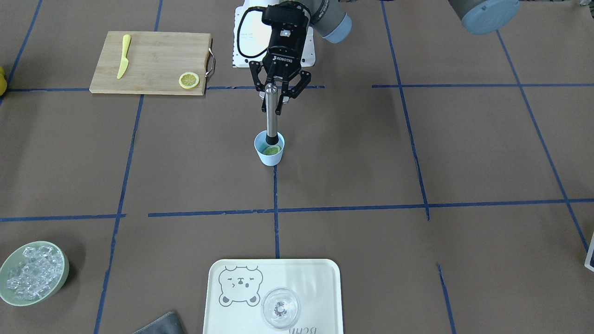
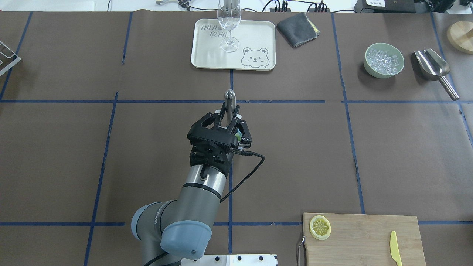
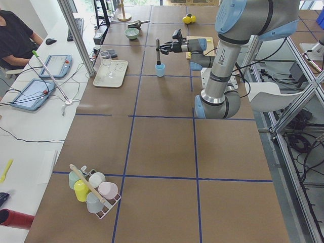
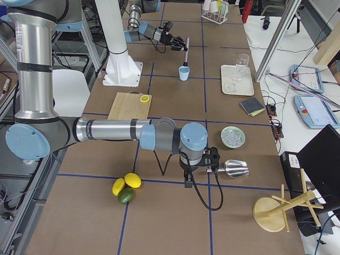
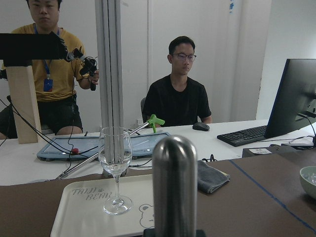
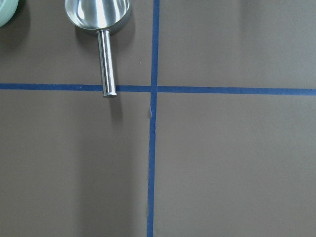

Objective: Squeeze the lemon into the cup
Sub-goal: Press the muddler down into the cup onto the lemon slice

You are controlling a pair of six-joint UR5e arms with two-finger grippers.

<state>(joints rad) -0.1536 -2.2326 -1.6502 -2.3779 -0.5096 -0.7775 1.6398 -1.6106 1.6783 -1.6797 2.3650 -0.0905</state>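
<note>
Centre: cup point(image 1: 269, 157) containing the lemon slice point(image 1: 272, 150), a rod held over it by the left gripper. Beyond it, from the robot: tray point(image 1: 320, 278) bearing a glass point(image 1: 280, 307). Robot's right, near side: cutting board point(image 1: 158, 60) carrying a second slice point(image 1: 189, 80) and a knife point(image 1: 123, 56).

The table point(image 2: 74, 147) is viewed downward from behind the robot in the overhead view and from the opposite side in the front-facing view; the tray point(image 2: 207, 48) and cutting board point(image 2: 369, 236) are shared, mirrored. From high at either table end the whole length is taken in, the cup point(image 3: 160, 70) small in both. From the left wrist a near-level look past the close metal rod point(image 5: 174, 187) toward the tray is given; from the right wrist the scoop point(image 6: 104, 44) is seen close, straight down.
</note>
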